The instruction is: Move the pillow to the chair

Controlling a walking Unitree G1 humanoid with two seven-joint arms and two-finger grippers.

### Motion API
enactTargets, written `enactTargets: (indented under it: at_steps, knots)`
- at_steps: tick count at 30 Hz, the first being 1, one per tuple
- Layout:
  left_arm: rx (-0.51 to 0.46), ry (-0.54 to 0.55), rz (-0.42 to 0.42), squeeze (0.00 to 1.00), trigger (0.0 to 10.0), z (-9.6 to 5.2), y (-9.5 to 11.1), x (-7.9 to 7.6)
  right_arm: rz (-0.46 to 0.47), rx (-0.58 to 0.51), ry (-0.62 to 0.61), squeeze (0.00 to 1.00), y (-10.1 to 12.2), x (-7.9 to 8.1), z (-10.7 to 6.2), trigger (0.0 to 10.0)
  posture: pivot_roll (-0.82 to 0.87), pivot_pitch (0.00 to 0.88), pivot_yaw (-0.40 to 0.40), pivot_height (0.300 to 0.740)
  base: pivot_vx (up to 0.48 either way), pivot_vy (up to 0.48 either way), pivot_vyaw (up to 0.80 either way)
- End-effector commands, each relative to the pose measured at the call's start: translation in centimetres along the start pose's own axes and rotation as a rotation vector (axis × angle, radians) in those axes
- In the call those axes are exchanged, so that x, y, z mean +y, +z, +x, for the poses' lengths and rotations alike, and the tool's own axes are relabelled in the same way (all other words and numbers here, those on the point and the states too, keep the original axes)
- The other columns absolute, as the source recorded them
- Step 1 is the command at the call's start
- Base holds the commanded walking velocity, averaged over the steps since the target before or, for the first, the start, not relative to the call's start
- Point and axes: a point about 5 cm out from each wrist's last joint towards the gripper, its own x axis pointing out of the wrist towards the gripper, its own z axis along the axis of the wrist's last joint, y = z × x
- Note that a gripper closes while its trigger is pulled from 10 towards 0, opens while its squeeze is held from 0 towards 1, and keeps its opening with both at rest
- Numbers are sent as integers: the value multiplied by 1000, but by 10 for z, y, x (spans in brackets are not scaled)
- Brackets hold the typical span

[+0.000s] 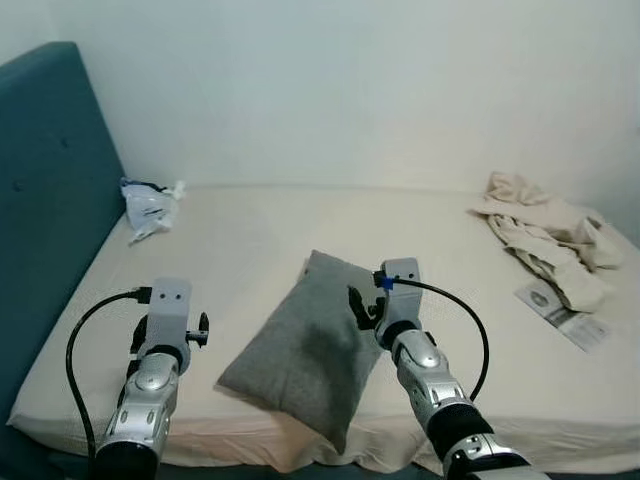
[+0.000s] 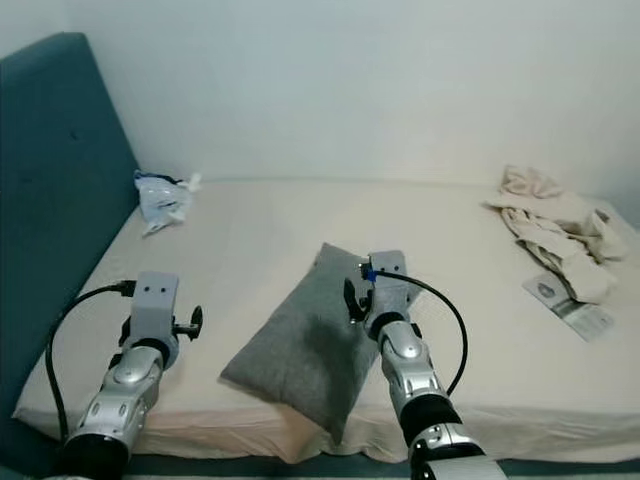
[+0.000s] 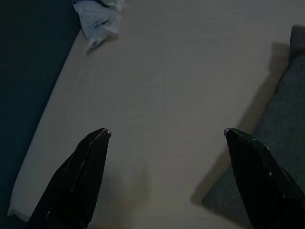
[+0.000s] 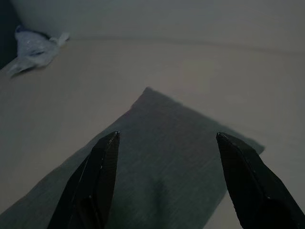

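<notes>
Grey pillow (image 1: 303,350): lay slantwise near the front edge of the bed (image 1: 260,240), one corner overhanging it. Right gripper (image 4: 164,138): fingers spread wide, poised over the pillow's right side; contact could not be made out. Left gripper (image 3: 167,133): fingers apart, above bare sheet just left of the pillow, whose edge was cut off in the wrist view. Crumpled plastic bag (image 1: 150,207): by the teal headboard (image 1: 45,190). Heaped beige cloth (image 1: 545,235) and a leaflet (image 1: 560,312): far right, print illegible.
</notes>
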Motion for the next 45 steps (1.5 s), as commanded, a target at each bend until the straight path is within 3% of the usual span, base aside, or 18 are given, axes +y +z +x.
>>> enactTargets:
  at_steps: [1, 6, 13, 18, 25, 33, 40, 42, 45]
  knots:
    - [21, -2, -8, 0, 10000, -3, -5, -2, 2, -29, -20, 0, 3, 0, 0, 10000, -17, 83, -45, 740, 0, 0, 0]
    - [26, -52, 21, 0, 10000, -4, -9, -17, -53, -42, -57, 0, 8, -6, 1, 10000, -49, 103, -48, 740, 0, 0, 0]
    - [5, -22, 3, 0, 10000, -3, -3, -13, -61, -47, -86, 0, 4, -14, -3, 10000, -41, 75, -56, 740, 0, 0, 0]
    - [-4, -26, -16, 0, 10000, -3, -6, -7, -60, -55, -94, 0, 5, -9, -2, 10000, -44, 67, -58, 740, 0, 0, 0]
    - [1, -29, -41, 0, 10000, -5, -8, -9, -29, -4, -2, 0, -5, 11, -3, 10000, -19, 97, -44, 740, 0, 0, 0]
    - [15, -72, -21, 0, 10000, -5, -10, -14, -16, 3, -27, 0, -9, 11, -6, 10000, -27, 89, -40, 740, 0, 0, 0]
    - [-3, -26, -33, 0, 10000, 1, -5, -10, -22, 23, -17, 0, -8, 9, -3, 10000, -31, 62, -61, 740, 0, 0, 0]
    - [19, -19, -22, 0, 10000, 1, -10, -7, -26, 16, -16, 0, -4, 14, 1, 10000, -37, 61, 0, 740, 0, 0, 0]
    - [21, -44, -19, 0, 10000, -1, -10, -8, -8, 0, -27, 0, 0, 17, 3, 10000, -26, 71, 14, 740, 0, 0, 0]
